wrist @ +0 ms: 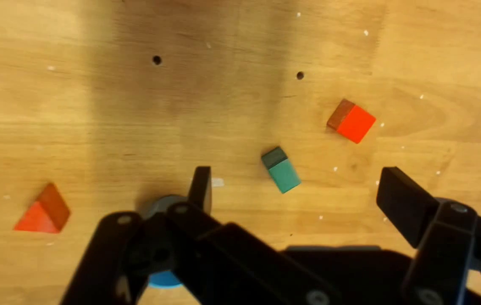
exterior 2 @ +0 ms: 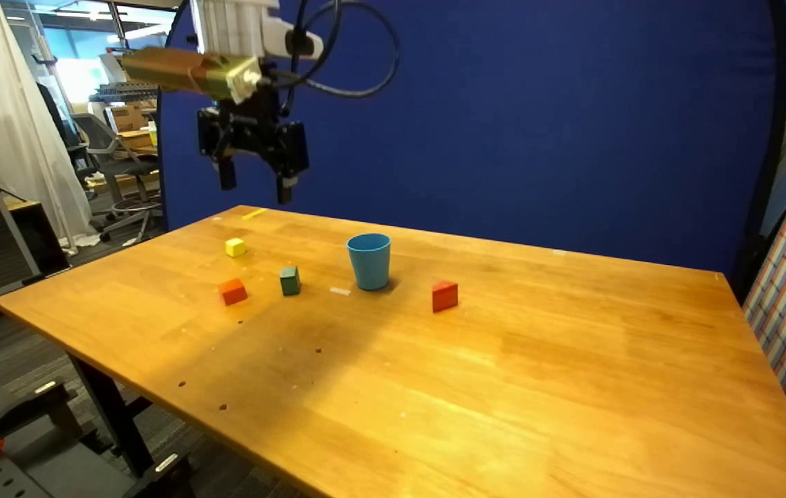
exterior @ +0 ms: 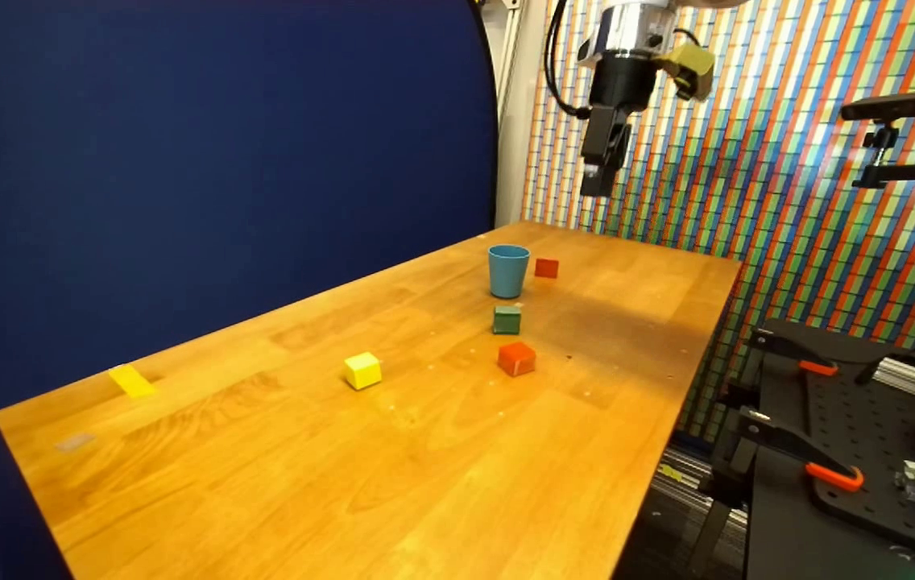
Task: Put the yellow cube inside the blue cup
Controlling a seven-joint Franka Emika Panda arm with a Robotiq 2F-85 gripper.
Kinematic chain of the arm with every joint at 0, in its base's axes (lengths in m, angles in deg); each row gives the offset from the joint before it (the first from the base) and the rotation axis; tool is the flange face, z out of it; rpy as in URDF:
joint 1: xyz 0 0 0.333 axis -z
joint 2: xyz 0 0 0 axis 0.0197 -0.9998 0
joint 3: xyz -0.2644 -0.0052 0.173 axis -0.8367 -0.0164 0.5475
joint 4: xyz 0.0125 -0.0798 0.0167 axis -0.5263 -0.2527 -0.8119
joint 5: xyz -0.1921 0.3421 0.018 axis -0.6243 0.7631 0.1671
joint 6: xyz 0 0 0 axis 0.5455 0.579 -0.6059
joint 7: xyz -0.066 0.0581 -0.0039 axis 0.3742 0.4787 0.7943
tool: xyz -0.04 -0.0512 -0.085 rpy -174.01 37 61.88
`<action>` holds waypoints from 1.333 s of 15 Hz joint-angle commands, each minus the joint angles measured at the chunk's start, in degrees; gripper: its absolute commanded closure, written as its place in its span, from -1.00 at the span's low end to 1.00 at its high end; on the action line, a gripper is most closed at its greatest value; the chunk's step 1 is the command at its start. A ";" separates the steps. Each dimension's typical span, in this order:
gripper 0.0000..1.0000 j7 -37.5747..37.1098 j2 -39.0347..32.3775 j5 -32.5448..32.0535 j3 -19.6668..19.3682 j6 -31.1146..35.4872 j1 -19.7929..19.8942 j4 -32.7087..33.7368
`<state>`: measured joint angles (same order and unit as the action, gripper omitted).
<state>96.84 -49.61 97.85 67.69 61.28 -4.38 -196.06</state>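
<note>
The yellow cube (exterior: 362, 371) sits on the wooden table, away from the other blocks. It also shows in an exterior view (exterior 2: 235, 247) and is out of the wrist view. The blue cup (exterior 2: 370, 263) stands upright on the table; it also shows in an exterior view (exterior: 507, 272). In the wrist view the cup (wrist: 164, 280) is mostly hidden behind the left finger. My gripper (exterior 2: 256, 184) is high above the table with its fingers wide apart and nothing between them. It also shows in an exterior view (exterior: 599, 179) and in the wrist view (wrist: 296, 186).
A green block (exterior: 507, 321) stands between the cup and a red-orange cube (exterior: 516, 359). A red triangular block (exterior 2: 445, 296) is on the cup's other side. Flat yellow tape (exterior: 132, 381) lies near a table corner. A blue screen (exterior 2: 538, 124) stands behind the table.
</note>
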 commanded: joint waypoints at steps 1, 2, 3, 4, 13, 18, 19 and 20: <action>-1.00 6.37 -13.89 7.29 5.50 3.47 -1.80 7.41; -1.00 7.46 -17.52 8.59 7.65 3.87 -1.68 9.69; -1.00 8.50 -21.06 9.46 9.90 4.13 -1.30 12.16; -1.00 9.14 -24.61 9.72 12.12 4.17 -0.83 14.72; -1.00 6.69 -49.84 -1.95 21.18 3.80 -1.84 38.89; -1.00 5.99 -55.31 -8.27 21.68 4.21 -3.29 46.38; -1.00 6.00 -56.04 -9.07 21.84 4.23 -3.56 47.42; -1.00 5.99 -56.62 -9.66 22.11 4.01 -3.85 48.53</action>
<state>103.80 -102.68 90.91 88.84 65.41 -7.45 -153.15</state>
